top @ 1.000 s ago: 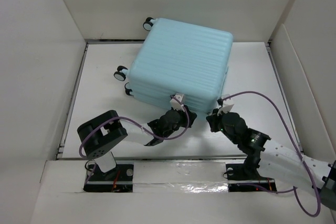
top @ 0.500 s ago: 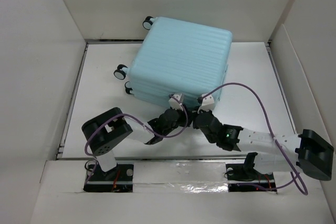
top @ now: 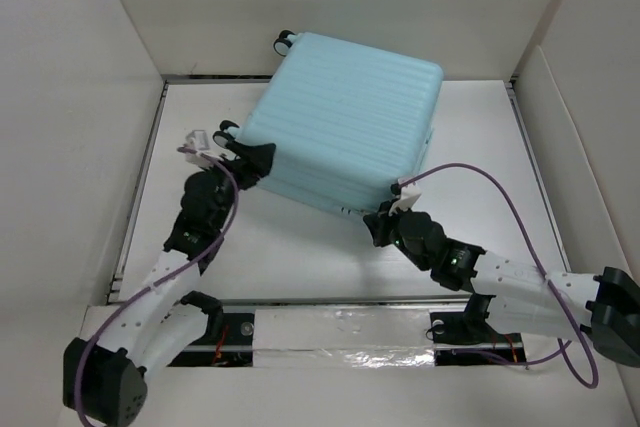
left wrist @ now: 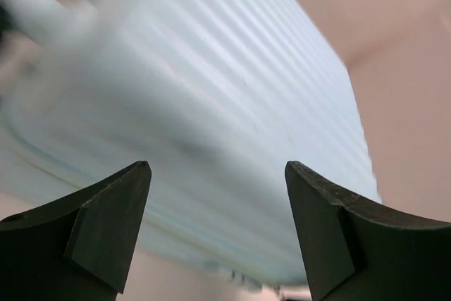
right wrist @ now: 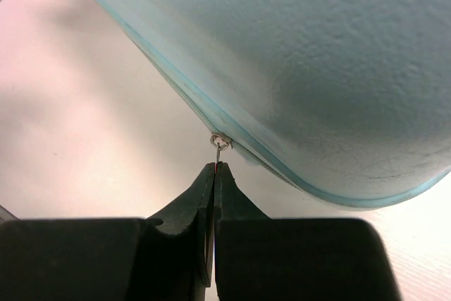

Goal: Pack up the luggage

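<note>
The luggage (top: pixel 345 117) is a big pale aqua ribbed suitcase lying flat and closed on the white table. My left gripper (top: pixel 255 157) stands open at its left corner, close to a caster wheel (top: pixel 228 132). In the left wrist view the blurred ribbed shell (left wrist: pixel 211 89) fills the space beyond the open gripper (left wrist: pixel 218 167), with nothing between the fingers. My right gripper (top: pixel 378 222) is at the near edge of the case. In the right wrist view this gripper (right wrist: pixel 215 165) is shut on the small metal zipper pull (right wrist: pixel 219 143) on the zipper seam of the luggage (right wrist: pixel 317 54).
White walls box in the table on the left, back and right. Another caster wheel (top: pixel 283 42) sticks out at the far left corner of the case. A purple cable (top: pixel 480 177) loops over the right arm. Bare table (top: pixel 300 247) lies between the case and the arm bases.
My left arm has swung from the near edge of the case to its left corner and opened. My right gripper has moved left along the near edge, still shut.
</note>
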`<action>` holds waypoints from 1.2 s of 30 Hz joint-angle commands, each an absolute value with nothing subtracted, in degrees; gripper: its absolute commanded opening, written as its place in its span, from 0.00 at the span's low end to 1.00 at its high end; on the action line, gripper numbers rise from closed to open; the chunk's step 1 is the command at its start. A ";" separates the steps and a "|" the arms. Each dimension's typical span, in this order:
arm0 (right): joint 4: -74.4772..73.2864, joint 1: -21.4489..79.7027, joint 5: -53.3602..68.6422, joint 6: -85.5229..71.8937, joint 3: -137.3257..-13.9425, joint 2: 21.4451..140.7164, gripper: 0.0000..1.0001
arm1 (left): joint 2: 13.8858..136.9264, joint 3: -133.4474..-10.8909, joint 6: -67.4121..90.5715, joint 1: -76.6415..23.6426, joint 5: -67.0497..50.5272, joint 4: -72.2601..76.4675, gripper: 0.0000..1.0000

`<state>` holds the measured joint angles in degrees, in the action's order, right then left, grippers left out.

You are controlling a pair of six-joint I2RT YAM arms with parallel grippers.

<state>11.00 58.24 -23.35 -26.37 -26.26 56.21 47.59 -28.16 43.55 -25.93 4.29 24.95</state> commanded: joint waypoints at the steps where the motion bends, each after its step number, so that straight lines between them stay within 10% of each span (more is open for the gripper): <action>1: 19.86 58.97 -16.18 -26.72 -27.16 55.19 0.00 | 47.63 -33.92 48.23 -10.71 0.36 14.25 0.76; 5: 20.39 58.97 -15.03 -25.84 -26.98 56.16 0.00 | 52.28 -35.41 53.44 2.45 -10.53 19.25 0.79; 25: 24.17 58.97 -11.78 -25.49 -24.61 58.80 0.00 | 74.61 -50.62 54.67 2.29 -11.78 20.22 0.81; 36: 23.38 58.97 -11.51 -25.40 -23.73 56.87 0.00 | 81.38 -54.84 57.12 1.05 -10.72 22.41 0.66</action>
